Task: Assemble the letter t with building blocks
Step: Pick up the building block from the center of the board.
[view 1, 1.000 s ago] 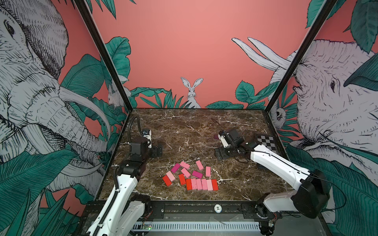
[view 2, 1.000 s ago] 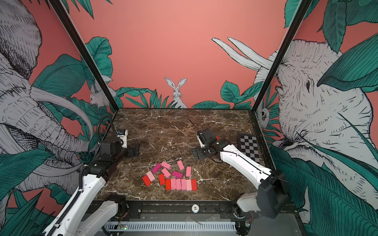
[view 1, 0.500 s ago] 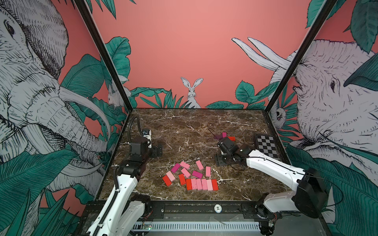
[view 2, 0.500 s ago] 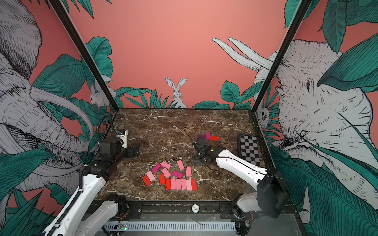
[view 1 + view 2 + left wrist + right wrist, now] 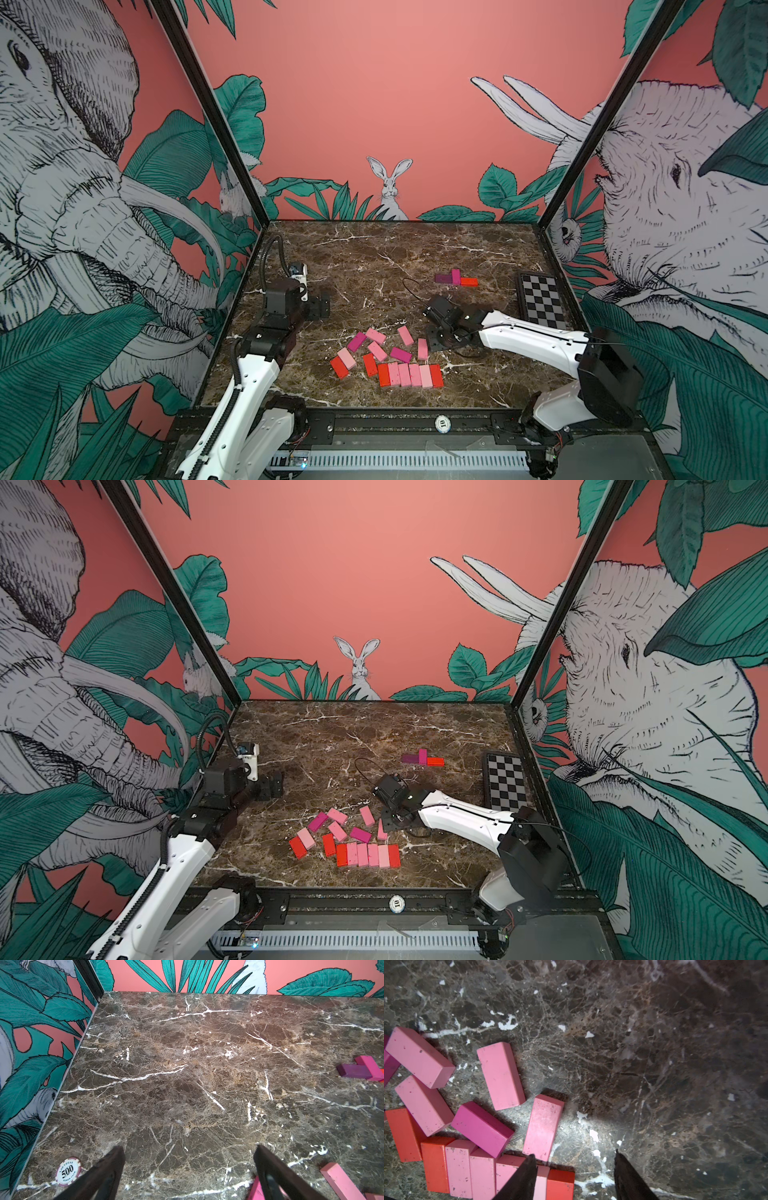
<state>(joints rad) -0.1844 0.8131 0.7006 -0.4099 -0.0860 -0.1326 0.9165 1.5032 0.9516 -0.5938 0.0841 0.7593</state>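
Note:
Three building blocks, dark purple, magenta and red [image 5: 456, 277] [image 5: 422, 758], lie joined at the far right of the marble table. The other building blocks [image 5: 386, 357] [image 5: 349, 837] lie at the front centre: a loose scatter behind a tight row of red and pink ones [image 5: 409, 374]. My right gripper [image 5: 432, 347] [image 5: 574, 1155] hangs over the right end of that pile, open, with the red end block, part of a pink one and marble showing between its fingers. A pale pink block [image 5: 544, 1128] lies just ahead of one finger. My left gripper [image 5: 320, 305] [image 5: 189, 1149] is open and empty at the left, away from the pile.
A black-and-white checkerboard plate [image 5: 540, 299] lies along the right wall. A poker chip [image 5: 68, 1171] sits near the left wall beside my left gripper. Printed walls close the table on three sides.
My right arm has drawn back from the three joined blocks to the front pile, uncovering them, and its jaws have narrowed. The left arm has not moved.

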